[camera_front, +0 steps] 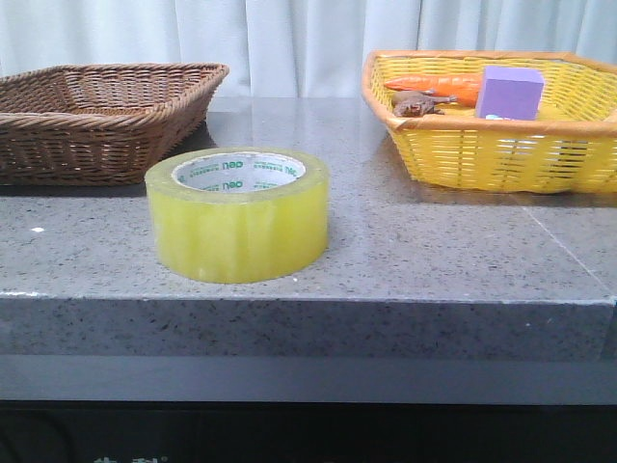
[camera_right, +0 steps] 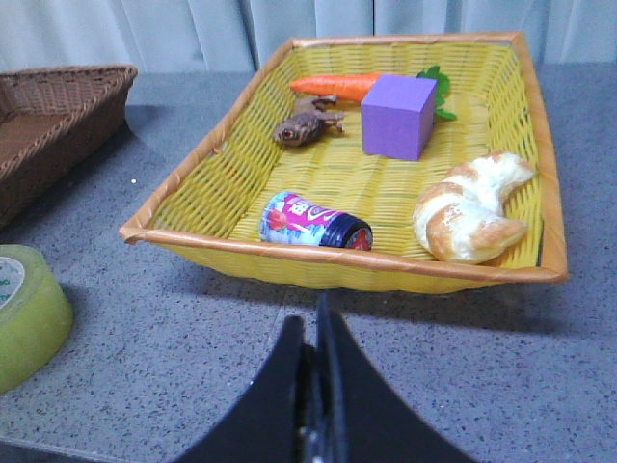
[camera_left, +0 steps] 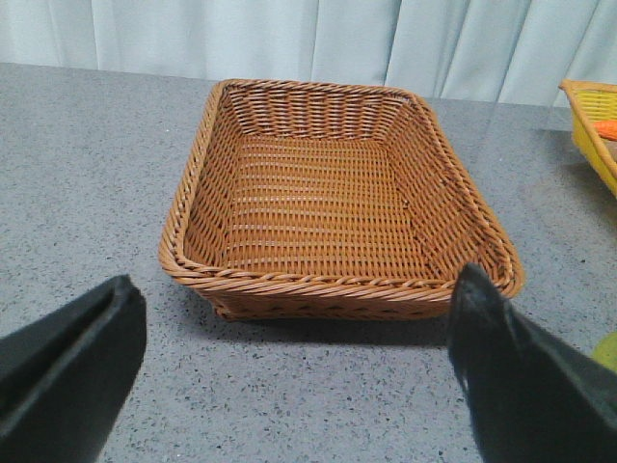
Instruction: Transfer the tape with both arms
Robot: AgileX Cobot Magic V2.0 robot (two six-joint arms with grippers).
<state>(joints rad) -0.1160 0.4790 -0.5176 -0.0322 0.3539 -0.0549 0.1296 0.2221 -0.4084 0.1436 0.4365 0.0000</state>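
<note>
The tape (camera_front: 238,214), a wide yellow-green roll with a white core and green lettering, lies flat near the front edge of the grey stone table (camera_front: 424,251). Neither arm shows in the front view. My left gripper (camera_left: 299,362) is open, its black fingers (camera_left: 67,371) spread wide over bare table in front of the brown wicker basket (camera_left: 337,198); a sliver of the tape (camera_left: 607,352) shows beside one finger. My right gripper (camera_right: 313,323) is shut with nothing in it, in front of the yellow basket (camera_right: 347,260). The tape (camera_right: 24,313) lies off to its side.
The brown wicker basket (camera_front: 96,116) at the back left is empty. The yellow basket (camera_front: 501,145) at the back right holds a purple block (camera_right: 398,116), a carrot (camera_right: 337,87), a toy frog (camera_right: 307,125), a croissant (camera_right: 472,207) and a small can (camera_right: 313,222).
</note>
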